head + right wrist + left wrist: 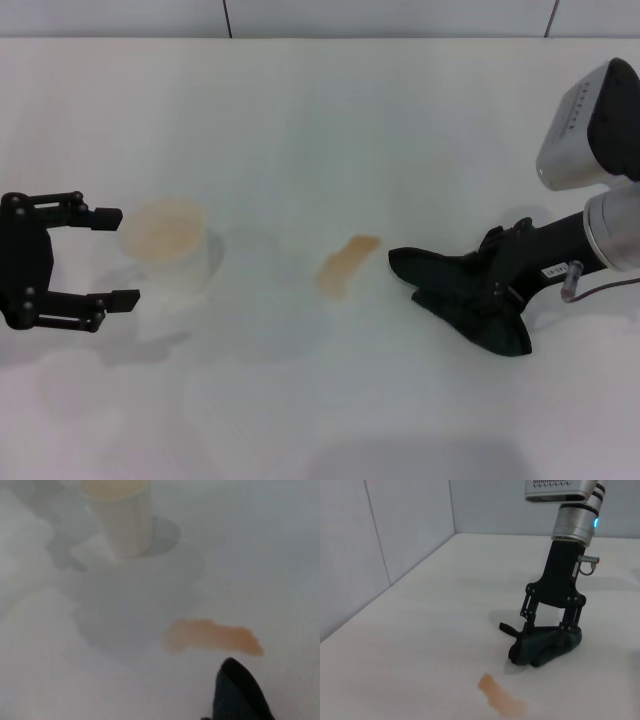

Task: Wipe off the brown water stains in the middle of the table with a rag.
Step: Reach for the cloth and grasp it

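Right gripper (478, 290) part open around soft, limp rag (455, 300), pressed to table (300, 120) beside brown water stains (345, 262); likely light, bunched hold best; left gripper (108, 256) spread wide, idle near cup (168, 245)

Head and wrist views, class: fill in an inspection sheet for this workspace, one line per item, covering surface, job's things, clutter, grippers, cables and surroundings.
Surface: the table is glossy white, dry apart from one smear.
Job's things: the brown water stains lie mid-table, unwiped; the rag lies bunched on the table to their right, its tip close to them but apart.
Clutter: a whitish cup with a tan inside stands upright left of the stains.
Grippers: the right gripper presses down on the rag, fingers part open around it; the left gripper is open, beside the cup.
Cables: a thin cable at the right wrist.
Surroundings: pale panelled wall behind the table.
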